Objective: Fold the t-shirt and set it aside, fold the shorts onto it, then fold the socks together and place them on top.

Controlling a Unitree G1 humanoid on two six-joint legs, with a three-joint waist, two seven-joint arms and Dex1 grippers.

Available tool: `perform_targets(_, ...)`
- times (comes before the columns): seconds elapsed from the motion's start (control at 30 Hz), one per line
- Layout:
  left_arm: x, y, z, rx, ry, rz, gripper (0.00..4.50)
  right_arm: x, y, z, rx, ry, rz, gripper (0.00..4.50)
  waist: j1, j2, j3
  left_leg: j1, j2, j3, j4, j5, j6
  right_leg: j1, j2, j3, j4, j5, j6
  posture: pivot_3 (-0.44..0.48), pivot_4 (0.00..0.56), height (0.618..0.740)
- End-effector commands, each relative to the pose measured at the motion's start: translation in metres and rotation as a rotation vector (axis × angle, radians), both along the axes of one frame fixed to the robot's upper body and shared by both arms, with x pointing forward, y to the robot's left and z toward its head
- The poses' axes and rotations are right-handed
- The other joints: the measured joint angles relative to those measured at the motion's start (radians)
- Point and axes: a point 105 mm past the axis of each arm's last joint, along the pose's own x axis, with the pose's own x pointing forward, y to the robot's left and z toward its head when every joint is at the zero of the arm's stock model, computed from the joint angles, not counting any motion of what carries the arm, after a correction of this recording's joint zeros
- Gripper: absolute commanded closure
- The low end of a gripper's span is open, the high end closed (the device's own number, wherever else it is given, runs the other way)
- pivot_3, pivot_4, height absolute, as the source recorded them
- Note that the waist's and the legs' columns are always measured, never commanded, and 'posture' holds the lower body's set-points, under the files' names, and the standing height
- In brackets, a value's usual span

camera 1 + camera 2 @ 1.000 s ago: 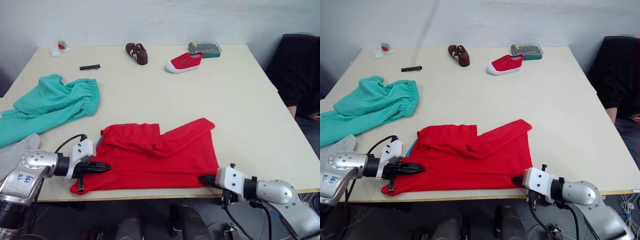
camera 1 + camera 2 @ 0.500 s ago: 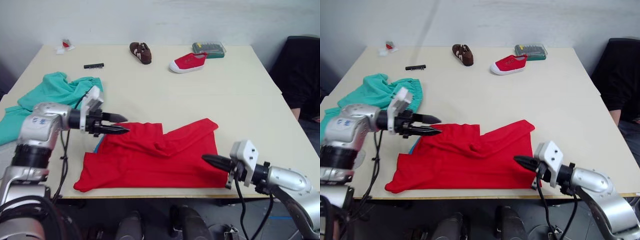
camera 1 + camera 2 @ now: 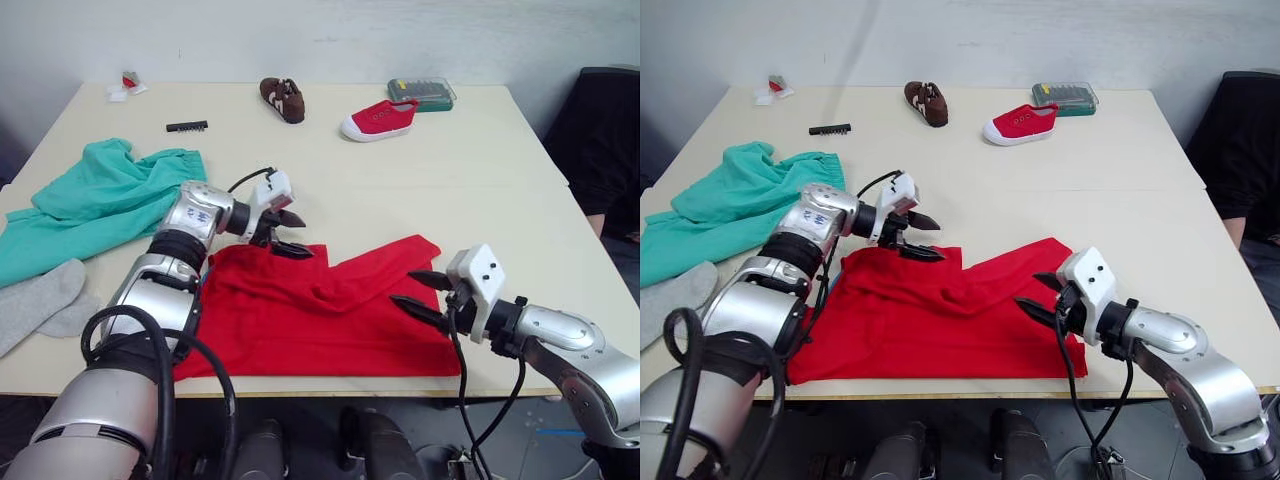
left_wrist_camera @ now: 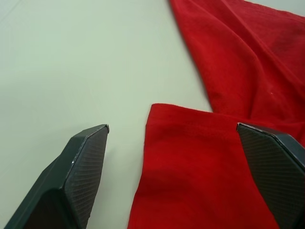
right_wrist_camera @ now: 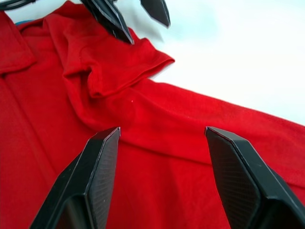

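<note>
T-shirt point(image 3: 320, 315), red, lies rumpled and partly folded at the near edge of the table point(image 3: 480, 190). Left claw point(image 3: 291, 233) spread wide, empty, at the shirt's far left corner, over a sleeve hem. Right claw point(image 3: 420, 292) also spread, empty, over the shirt's right edge. Shorts point(image 3: 95, 205), teal, bunched left of the shirt. Socks point(image 3: 45, 305), grey, nearer than the shorts. Beyond the shirt, at the far edge: brown shoe point(image 3: 279, 98), red shoe point(image 3: 378, 119), clear lidded box point(image 3: 421, 93) holding small things I can't make out.
</note>
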Motion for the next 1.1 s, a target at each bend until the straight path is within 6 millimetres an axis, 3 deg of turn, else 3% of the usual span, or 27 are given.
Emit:
perform_targets(0.03,0.005,-0.011,0.003,0.040,-0.054,-0.009,0.00,-0.004,-0.001,0.010,-0.007,-0.047,-0.030,1.62,0.001,0.000,0.000,0.000,0.000,0.000,0.000,0.000,0.000,0.000,0.000,0.000,0.000,0.000,0.000,0.000,0.150,0.740)
perform_targets(0.2,0.004,-0.020,-0.014,0.106,-0.063,-0.016,0.00,-0.008,-0.005,0.012,0.014,-0.052,-0.085,1.62,0.002,0.000,0.000,0.000,0.000,-0.001,0.000,-0.002,0.003,0.000,0.000,0.000,0.001,0.000,0.000,0.000,0.150,0.740)
perform_targets(0.47,0.009,-0.026,-0.023,0.144,-0.079,0.035,2.45,-0.009,-0.016,0.010,-0.007,-0.054,-0.174,1.58,0.003,0.000,0.000,0.001,-0.001,-0.002,0.001,-0.002,0.006,0.002,-0.001,0.000,0.001,0.001,0.002,0.000,0.150,0.740)
perform_targets(0.57,0.009,-0.026,-0.022,0.143,-0.077,0.032,3.42,0.000,-0.026,0.008,-0.042,-0.054,-0.215,1.58,0.002,0.000,0.000,0.001,-0.001,-0.002,0.001,-0.002,0.006,0.002,-0.001,0.000,0.001,0.001,0.002,0.000,0.150,0.740)
perform_targets(0.67,0.009,-0.027,-0.021,0.113,-0.066,0.038,4.42,0.022,-0.041,0.008,-0.091,-0.072,-0.303,1.58,0.001,0.000,0.000,0.001,-0.001,-0.002,0.001,-0.002,0.007,0.002,-0.001,0.000,0.002,0.001,0.002,0.000,0.150,0.740)
perform_targets(0.9,0.013,-0.018,-0.010,0.041,-0.078,0.083,4.47,0.067,-0.077,-0.003,-0.611,-0.241,-0.272,1.58,-0.003,0.000,0.000,0.001,-0.001,0.000,0.001,-0.001,0.007,0.001,-0.001,0.001,0.002,0.002,0.002,0.000,0.150,0.740)
perform_targets(1.1,0.024,0.006,0.015,-0.074,-0.093,0.201,4.47,0.084,-0.085,-0.010,-0.888,-0.353,-0.091,1.58,-0.025,-0.001,0.000,0.000,-0.001,0.002,0.001,0.003,0.001,0.000,0.000,0.000,0.001,0.002,0.002,0.000,0.150,0.740)
